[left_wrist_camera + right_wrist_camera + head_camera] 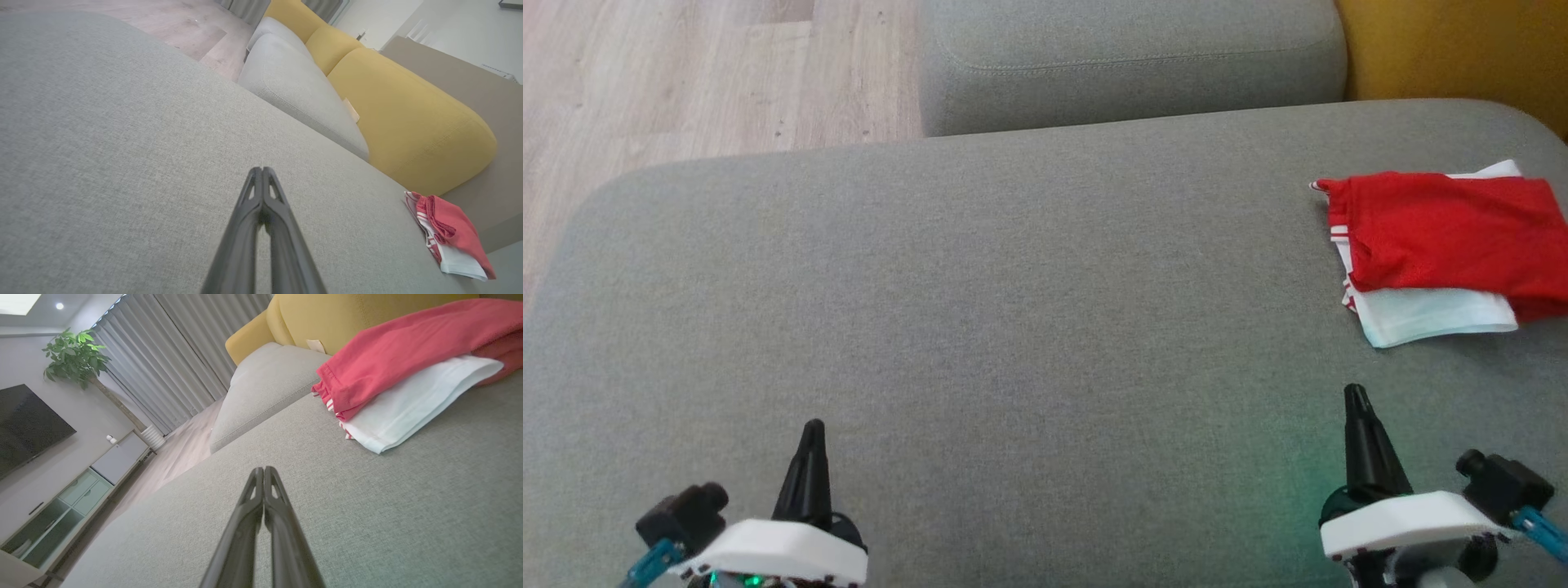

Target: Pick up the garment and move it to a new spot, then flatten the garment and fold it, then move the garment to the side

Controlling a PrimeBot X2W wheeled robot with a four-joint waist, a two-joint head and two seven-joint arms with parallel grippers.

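Observation:
The garment point(1445, 237) is a folded red and white piece with red-striped trim, lying flat at the right side of the grey cushion point(980, 310). It also appears at the lower right of the left wrist view as the garment point(449, 232), and at the upper right of the right wrist view as the garment point(408, 367). My left gripper point(813, 429) stands at the lower left, shut and empty, far from the cloth. My right gripper point(1354, 394) is shut and empty too, a short way in front of the garment's near edge. Both fingertip pairs, left gripper point(261, 169) and right gripper point(263, 469), press together.
A second grey cushion point(1127, 65) lies beyond the far edge, with a yellow sofa back point(1454, 49) at the upper right. Wooden floor point(686, 73) shows at the upper left. A plant point(75, 351), curtains point(163, 355), a dark screen point(28, 424) and a low cabinet point(81, 490) stand across the room.

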